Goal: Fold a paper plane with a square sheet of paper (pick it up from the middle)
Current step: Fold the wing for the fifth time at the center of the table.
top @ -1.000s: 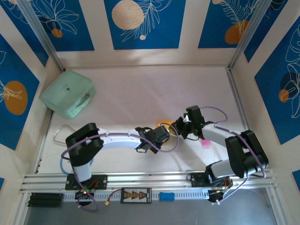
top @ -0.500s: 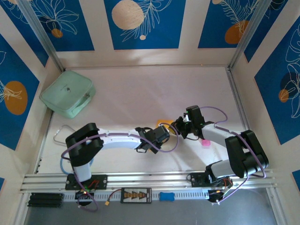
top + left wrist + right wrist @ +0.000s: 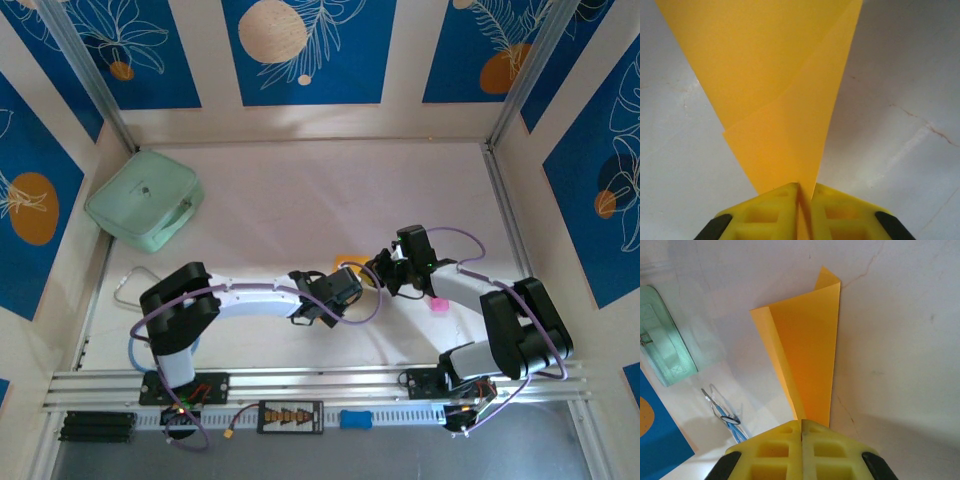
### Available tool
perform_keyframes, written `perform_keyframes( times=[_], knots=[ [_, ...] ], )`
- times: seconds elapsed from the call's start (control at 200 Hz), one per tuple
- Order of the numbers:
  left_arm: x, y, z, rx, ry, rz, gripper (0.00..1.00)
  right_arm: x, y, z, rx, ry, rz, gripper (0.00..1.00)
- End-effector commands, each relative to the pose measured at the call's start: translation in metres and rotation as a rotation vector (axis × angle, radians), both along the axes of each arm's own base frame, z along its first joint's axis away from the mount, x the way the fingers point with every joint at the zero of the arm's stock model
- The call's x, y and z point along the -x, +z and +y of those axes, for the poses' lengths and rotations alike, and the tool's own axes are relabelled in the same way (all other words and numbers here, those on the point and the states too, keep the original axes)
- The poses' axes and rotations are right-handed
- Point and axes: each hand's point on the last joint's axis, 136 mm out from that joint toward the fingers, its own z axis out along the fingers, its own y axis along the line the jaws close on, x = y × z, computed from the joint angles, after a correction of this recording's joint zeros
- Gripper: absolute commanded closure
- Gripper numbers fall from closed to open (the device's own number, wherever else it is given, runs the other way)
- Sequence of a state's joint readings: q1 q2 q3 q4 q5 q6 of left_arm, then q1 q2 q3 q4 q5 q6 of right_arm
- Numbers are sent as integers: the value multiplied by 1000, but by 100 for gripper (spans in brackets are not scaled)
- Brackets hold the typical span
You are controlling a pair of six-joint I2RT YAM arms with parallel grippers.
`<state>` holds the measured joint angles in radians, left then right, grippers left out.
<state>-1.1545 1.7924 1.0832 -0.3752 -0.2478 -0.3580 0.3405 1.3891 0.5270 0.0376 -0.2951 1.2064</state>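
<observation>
The square sheet of paper (image 3: 780, 85) is orange-yellow and folded into a tapering shape with overlapping flaps. It lies on the white table between the two grippers (image 3: 350, 262). My left gripper (image 3: 801, 187) is shut on its narrow end, and the folded edge runs into the seam between the yellow fingers. From above, this gripper (image 3: 345, 280) sits just left of the paper. My right gripper (image 3: 801, 422) is shut, and its tips are at the paper's (image 3: 807, 350) pointed end. I cannot tell whether it pinches the paper. It comes in from the right (image 3: 384, 270).
A mint-green case (image 3: 145, 205) lies at the back left. A thin looped tool with blue handles (image 3: 725, 412) sits near the left arm's base. A small pink object (image 3: 437, 304) lies beside the right forearm. Patterned walls enclose the table on three sides.
</observation>
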Motion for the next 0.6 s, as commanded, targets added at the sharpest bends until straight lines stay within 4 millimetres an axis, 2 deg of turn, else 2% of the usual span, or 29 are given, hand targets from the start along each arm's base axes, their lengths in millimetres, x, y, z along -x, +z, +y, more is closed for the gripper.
perform_keyframes(
  times=[0.0, 0.13, 0.23, 0.41, 0.475, 0.595],
  knots=[
    [0, 11, -3, 6, -7, -21, 86, 6, -4, -1, 3, 3, 17, 99],
    [0, 9, -1, -2, -3, -20, 89, 6, -4, -1, 6, 0, 15, 98],
    [0, 7, -2, 0, -1, -18, 93, 7, -3, -3, 14, 1, 10, 93],
    [1, 2, -3, 13, 1, 10, 97, 8, 1, -12, 72, 13, -10, 79],
    [1, 2, -4, 29, 0, 29, 98, 10, 3, -17, 92, 25, -24, 70],
    [2, 0, -6, 62, 0, 69, 99, 13, 7, -29, 124, 15, -44, 60]
  ],
)
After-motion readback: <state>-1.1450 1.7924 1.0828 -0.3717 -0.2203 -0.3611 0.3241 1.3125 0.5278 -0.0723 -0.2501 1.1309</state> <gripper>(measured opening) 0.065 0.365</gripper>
